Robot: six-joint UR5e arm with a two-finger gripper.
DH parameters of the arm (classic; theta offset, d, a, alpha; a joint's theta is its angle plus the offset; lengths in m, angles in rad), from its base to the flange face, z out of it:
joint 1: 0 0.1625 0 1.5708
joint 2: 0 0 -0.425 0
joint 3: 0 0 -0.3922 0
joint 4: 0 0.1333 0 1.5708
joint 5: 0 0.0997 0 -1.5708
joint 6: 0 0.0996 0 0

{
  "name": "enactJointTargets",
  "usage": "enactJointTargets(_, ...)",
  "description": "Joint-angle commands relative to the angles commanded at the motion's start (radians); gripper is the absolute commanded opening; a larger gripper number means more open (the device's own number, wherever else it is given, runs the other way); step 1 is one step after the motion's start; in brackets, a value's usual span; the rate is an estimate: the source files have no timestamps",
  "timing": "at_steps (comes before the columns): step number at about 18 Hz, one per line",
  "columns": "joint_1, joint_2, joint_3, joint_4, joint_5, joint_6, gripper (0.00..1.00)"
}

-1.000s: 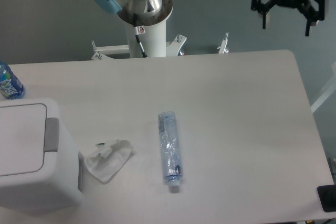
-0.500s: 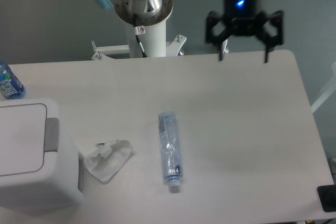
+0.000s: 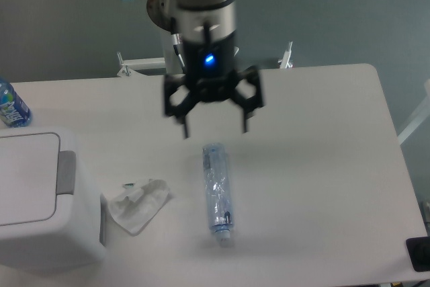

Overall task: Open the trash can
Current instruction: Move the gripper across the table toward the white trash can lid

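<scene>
Although the gripper (image 3: 213,124) hangs above the middle of the table (image 3: 316,159) with its jaws spread wide and holding nothing, the trash can (image 3: 40,199) is well apart from it, at the left edge near the front corner. It is a big white plastic box with rounded corners, a flat lid panel (image 3: 25,176) on top and a grey push tab (image 3: 66,171) on the side that faces the table's middle. I judge it stiff and rather light, with smooth walls that could slip, so it may slide if pushed sideways; the better place to act is the grey tab, pressed downward with one fingertip, not the walls. On the pale, smooth table lie a clear empty bottle (image 3: 217,189) near the middle toward the front edge, directly below the gripper, and a crumpled white wrapper (image 3: 139,204) between it and the trash can. A blue bottle (image 3: 12,107) stands at the left edge near the back. Behind the table the robot base (image 3: 191,55) rises before a grey floor.
</scene>
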Motion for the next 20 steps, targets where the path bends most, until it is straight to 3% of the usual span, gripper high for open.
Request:
enactJointTargets(5, -0.012, -0.019, -0.014, 0.003, -0.207, -0.083, 1.00)
enactJointTargets(20, -0.060, -0.032, -0.037, 0.009, -0.220, -0.140, 1.00)
